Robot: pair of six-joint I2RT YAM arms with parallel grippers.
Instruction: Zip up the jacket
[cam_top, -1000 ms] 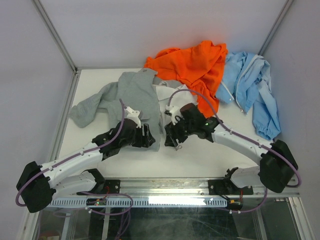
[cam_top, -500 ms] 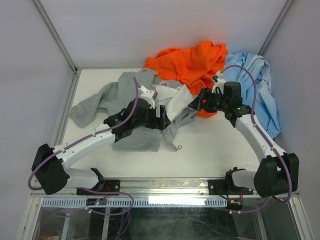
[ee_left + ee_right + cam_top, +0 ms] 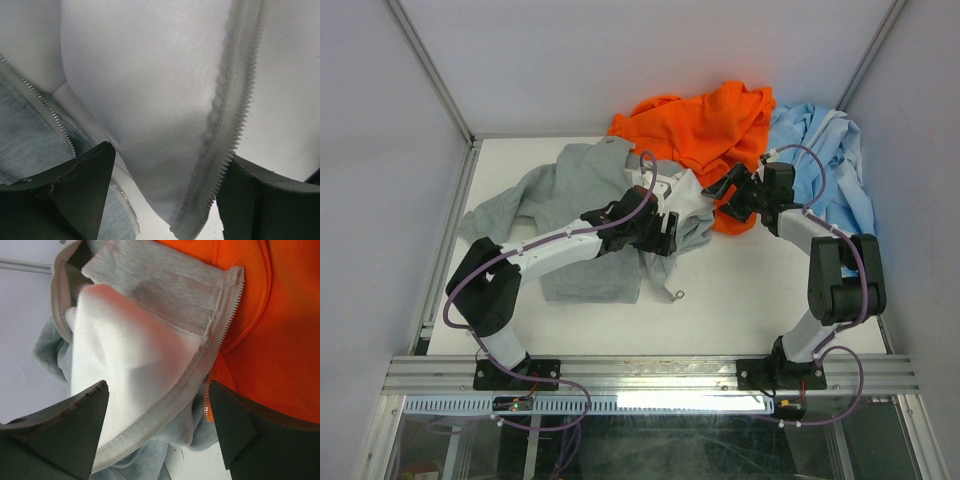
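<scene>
The grey jacket [image 3: 582, 190] lies open on the white table, hood to the back, its white lining turned up near the middle. My left gripper [image 3: 665, 232] is open over the front panel. In the left wrist view the lining [image 3: 150, 100] and one zipper edge [image 3: 227, 135] hang between the open gripper [image 3: 170, 152]; the other zipper edge [image 3: 50, 110] runs at the left. My right gripper [image 3: 728, 192] is open at the jacket's right edge. In the right wrist view, the gripper [image 3: 156, 385] straddles the front edge with its zipper teeth [image 3: 210, 347].
A bright orange garment [image 3: 705, 125] is heaped at the back, touching the jacket's right side [image 3: 280, 330]. A light blue jacket [image 3: 830, 160] lies at the back right. The zipper's pull tab [image 3: 672, 293] lies on the table [image 3: 740, 300]. White walls close in the sides.
</scene>
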